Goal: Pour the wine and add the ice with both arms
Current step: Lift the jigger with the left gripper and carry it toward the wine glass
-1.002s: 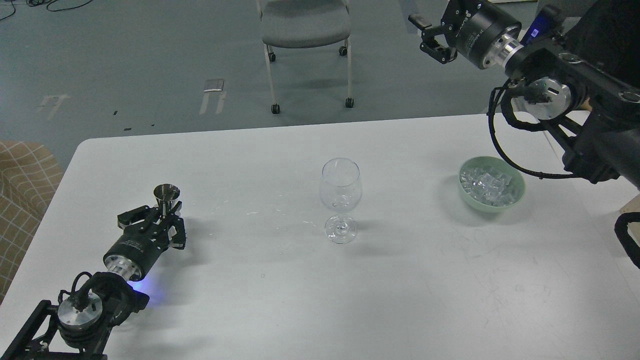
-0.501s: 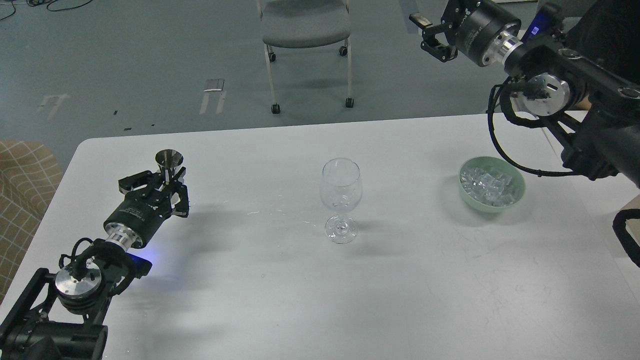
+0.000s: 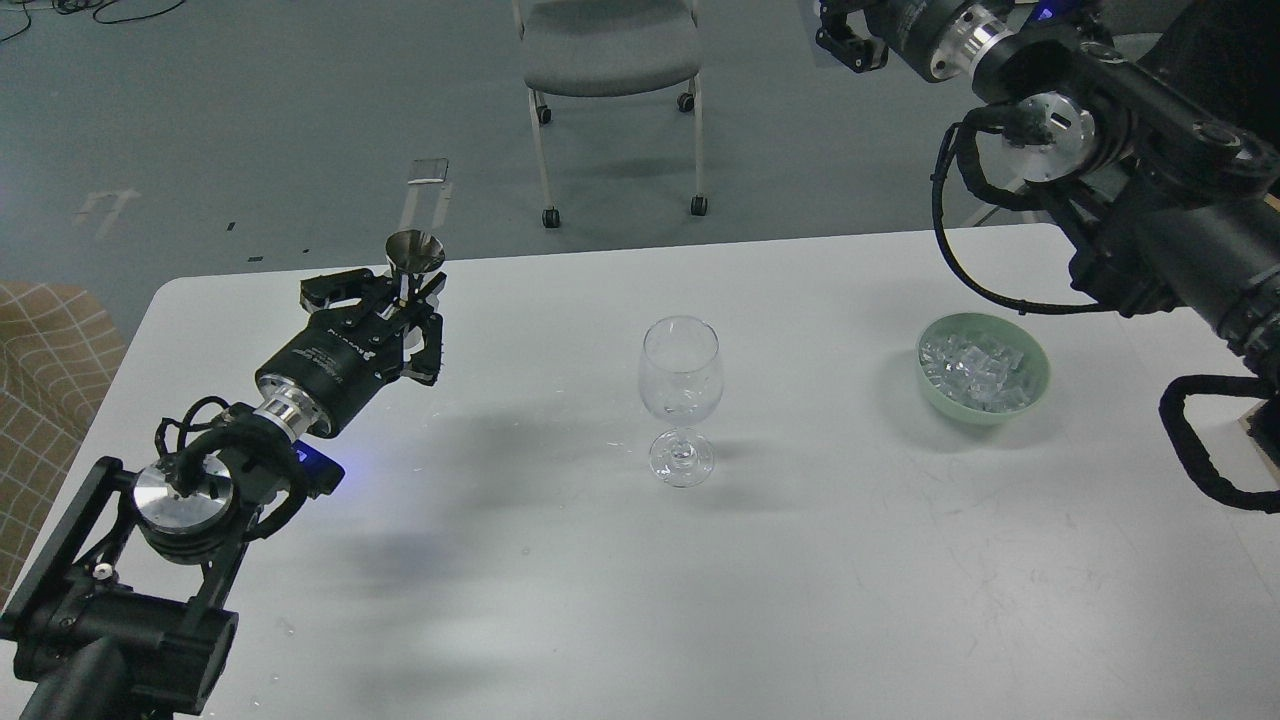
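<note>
A clear stemmed wine glass [image 3: 681,400] stands alone at the middle of the white table [image 3: 620,600], bare tabletop open on every side of it. To its right, well apart, a pale green bowl [image 3: 1030,390] heaped with clear ice cubes [image 3: 975,365] sits open from above. The black right arm [image 3: 1150,220] crosses the space behind and right of the bowl. Left of the glass, the left gripper [image 3: 395,300], clamped on a small metal jigger [image 3: 414,255], hangs above the tabletop.

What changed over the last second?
The left gripper, shut on the steel jigger, lifted it off the table and carried it toward the wine glass. The right gripper rose away. Glass and ice bowl stayed put.
</note>
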Robot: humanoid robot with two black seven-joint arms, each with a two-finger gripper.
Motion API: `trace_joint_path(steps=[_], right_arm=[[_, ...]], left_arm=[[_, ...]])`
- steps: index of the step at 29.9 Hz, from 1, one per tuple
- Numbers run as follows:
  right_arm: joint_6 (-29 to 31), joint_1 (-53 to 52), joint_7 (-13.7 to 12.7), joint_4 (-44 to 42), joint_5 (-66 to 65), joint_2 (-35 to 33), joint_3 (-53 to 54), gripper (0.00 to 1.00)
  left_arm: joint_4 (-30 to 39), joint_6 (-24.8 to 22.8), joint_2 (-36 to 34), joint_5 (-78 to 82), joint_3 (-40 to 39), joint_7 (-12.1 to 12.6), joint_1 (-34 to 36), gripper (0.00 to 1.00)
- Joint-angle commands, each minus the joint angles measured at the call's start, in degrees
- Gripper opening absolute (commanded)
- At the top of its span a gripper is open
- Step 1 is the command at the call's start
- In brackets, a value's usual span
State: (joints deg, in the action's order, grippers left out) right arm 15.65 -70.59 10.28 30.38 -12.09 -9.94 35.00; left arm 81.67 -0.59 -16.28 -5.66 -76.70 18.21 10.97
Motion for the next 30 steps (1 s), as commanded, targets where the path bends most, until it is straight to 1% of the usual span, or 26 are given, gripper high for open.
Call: trace_joint_path(steps=[1,4,8,11,17,24,30], right_arm=[[-1.8,-2.8,-0.1,-2.6,0.1,3.2,1.0,1.0],[-2.8,-4.9,-0.8,-3.9,0.1,4.7,1.5,1.0],[-3.5,-8.3,-1.5,-7.3,0.1,8.8,2.3,1.0],[-4.5,-9.4,-2.1,-8.0,0.0,9.9,2.3,1.0],[-5.3,-9.8,-2.3,-8.0,0.0,9.9,2.3,1.0],[-6.0,-9.7,-2.4,-8.0,0.0,9.9,2.3,1.0],[-6.8,-10.6,-3.1,-8.1,0.0,9.9,2.3,1.0]], left_arm=[[2.6,1.8,0.5,1.2,0.7,0.1,-0.2,0.0],[3.9,2.6,0.7,2.3,1.7,0.2,-0.3,0.0],[5.5,4.7,1.3,2.7,3.5,0.1,-0.2,0.0],[7.0,6.1,1.7,4.2,3.8,0.2,-0.2,0.0],[9.1,7.4,2.4,6.5,5.6,0.2,-0.2,0.0],[13.8,10.7,2.2,7.5,6.7,0.3,-0.6,0.0],[17.6,13.6,2.3,7.5,7.4,0.9,-0.9,0.0]])
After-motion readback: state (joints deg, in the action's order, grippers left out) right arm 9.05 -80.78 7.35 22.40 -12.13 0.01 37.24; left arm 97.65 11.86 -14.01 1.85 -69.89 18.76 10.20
